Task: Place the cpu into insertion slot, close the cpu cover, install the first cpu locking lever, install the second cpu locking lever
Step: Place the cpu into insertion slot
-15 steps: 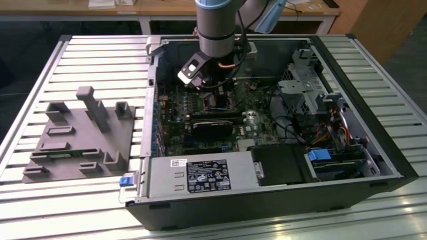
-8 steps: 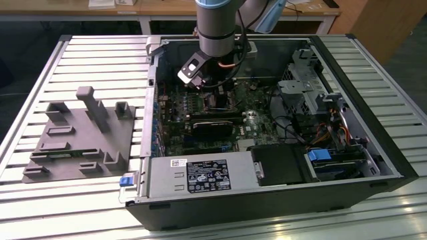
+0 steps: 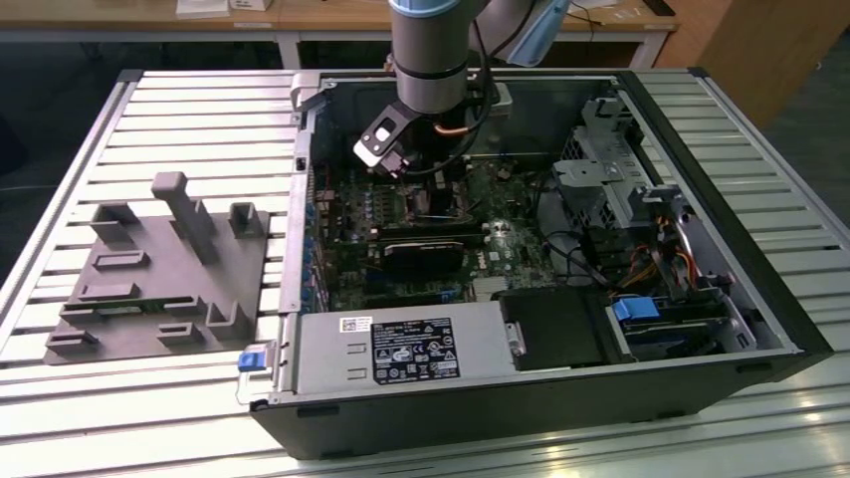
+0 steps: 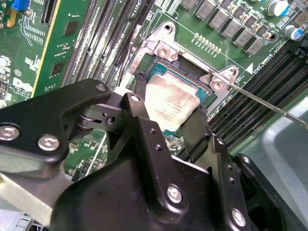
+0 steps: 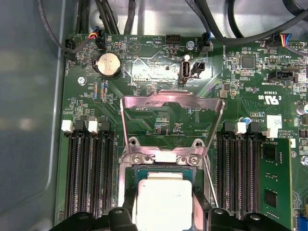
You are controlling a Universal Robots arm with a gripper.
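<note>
Found cpu (image 5: 166,197) lying in or just over slot (image 5: 144,175), near middle of board (image 5: 159,67), between two banks of memory slots (image 5: 89,173). Full seating cannot be told.

Judged light, thin and rigid. Smooth metal face likely slippery. Underside contacts and socket pins judged fragile, so best held level by two opposite edges only and not pressed on the face. No tilting or dragging across slot advised.

Found gripper (image 4: 171,96) open, with fingers (image 4: 195,130) on either side of cpu. Read as not grasping cpu. Nothing seen touched.

Noted cover (image 5: 168,97) tipped up and away from slot, hinged at the slot edge toward coin cell (image 5: 108,64). Not yet closed.

Noted lever (image 4: 260,101), a thin silvery rod, standing free just beside slot and not latched.

In exterior view, seen arm (image 3: 432,50) reaching down into open case (image 3: 531,408), with gripper low over board.
</note>
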